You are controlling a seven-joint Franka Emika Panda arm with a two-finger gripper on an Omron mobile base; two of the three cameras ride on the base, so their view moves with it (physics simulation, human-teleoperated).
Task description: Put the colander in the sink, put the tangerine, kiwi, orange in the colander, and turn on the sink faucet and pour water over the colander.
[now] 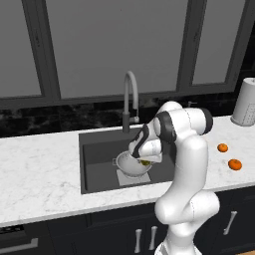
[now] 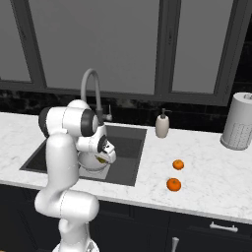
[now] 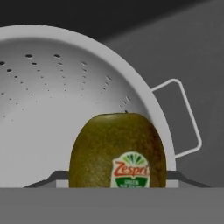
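A: What is the setting?

B: A simulated kitchen with dark-framed windows above a black backsplash, and a white marble counter (image 1: 40, 169) over dark cabinets. Going left to right in the left base view, the sink (image 1: 97, 164) is sunk into the counter, a dark grey basin with a lighter square patch at its bottom. The sink faucet (image 1: 130, 97) arches up behind it, spout over the basin.

A: And the colander?

B: The colander (image 1: 128, 167) stands on that lighter patch inside the sink, shiny and perforated, one loop handle pointing left. The white arm bends down over it.

A: What is the gripper doing?

B: The gripper (image 1: 145, 162) hangs just above the colander's right side with the kiwi (image 1: 145, 162) clamped between its fingers. In the hand view the kiwi (image 3: 117, 151), olive brown with a sticker, sits between the two dark fingertips (image 3: 52, 178), over the colander's bowl (image 3: 52, 100) near its rim.

A: Further right?

B: The tangerine (image 1: 222, 148) and the orange (image 1: 234, 164) lie on the counter well right of the sink, near each other but apart, the orange closer to the front edge. A tall perforated grey cylinder (image 1: 245, 102) stands at the far right by the wall. The right base view adds a soap dispenser (image 2: 162, 124) behind the sink's right corner.
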